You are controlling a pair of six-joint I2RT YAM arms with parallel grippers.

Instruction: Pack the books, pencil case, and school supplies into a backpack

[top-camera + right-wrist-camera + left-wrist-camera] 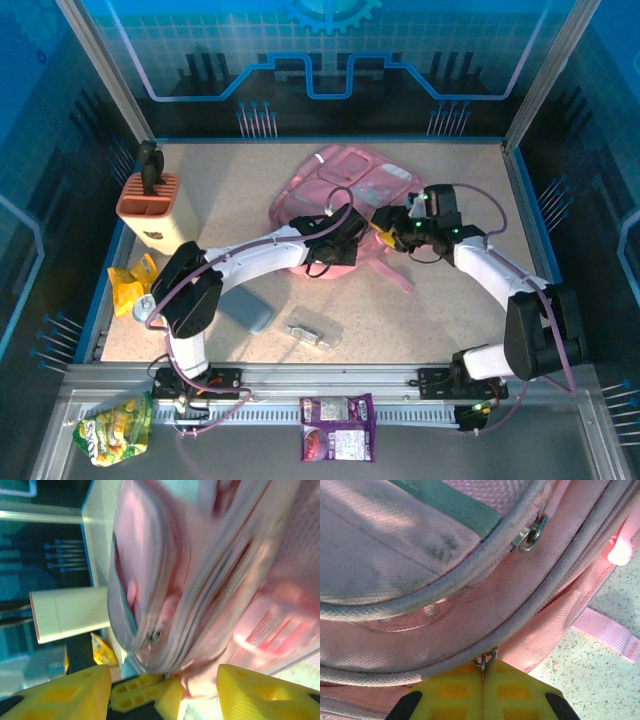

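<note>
backpack (345, 165): one
pencil case (246, 310): one
clear silvery item (312, 336): one
beige block (155, 225): one
yellow foil bag (130, 284): one
green-yellow bag (115, 428): one
purple packets (338, 428): apparently two

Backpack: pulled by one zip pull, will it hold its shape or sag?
Probably sags: the backpack is soft woven fabric, creased along its piping. Likely to drag rather than slide cleanly, since a loose strap trails on the table. The zip pull pinched by the left tool is small, so it may slip out.

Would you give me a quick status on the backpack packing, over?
Left gripper shut on backpack zipper pull. Right gripper open beside it. Pencil case, small clear item on table, unpacked.
</note>
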